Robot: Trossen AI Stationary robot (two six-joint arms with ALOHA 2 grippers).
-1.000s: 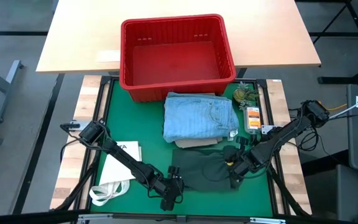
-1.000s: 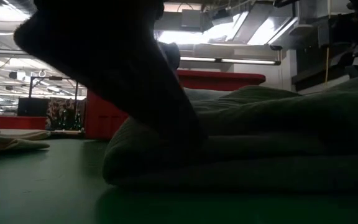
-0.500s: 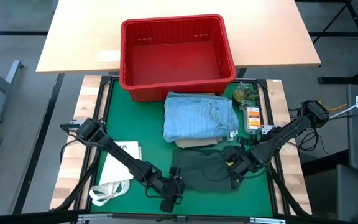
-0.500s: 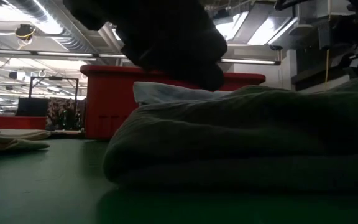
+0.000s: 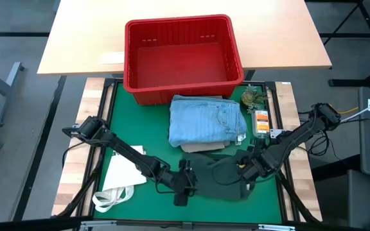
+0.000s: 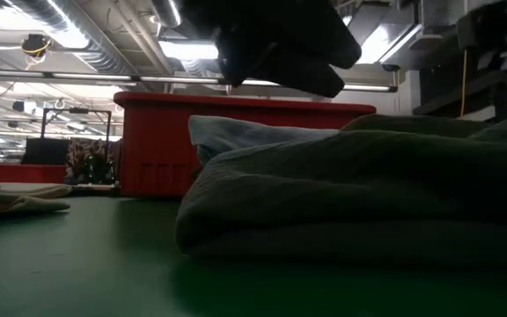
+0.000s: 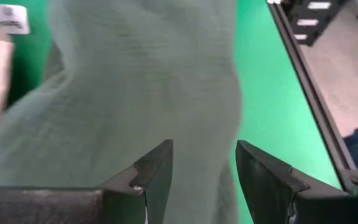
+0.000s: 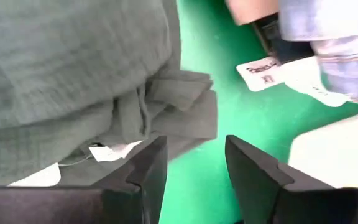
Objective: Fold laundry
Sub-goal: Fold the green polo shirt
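Note:
The dark green-grey garment lies folded flat on the green mat near the front edge; in the low view it is a thick roll. Behind it, light blue jeans lie folded on a beige piece. My left gripper hovers open over the garment's left edge, and the cloth shows past its fingers. My right gripper stands open above the garment's bunched right end, near a white tag.
A red basket stands at the mat's far edge. A white tote bag lies at the front left. Small items sit along the right rim beside the jeans. Bare green mat lies between the tote and the clothes.
My left gripper has risen off the green-grey garment's left fold and gone toward the far right, ending over that edge. The fold's near-left end now sits a little farther right than before.

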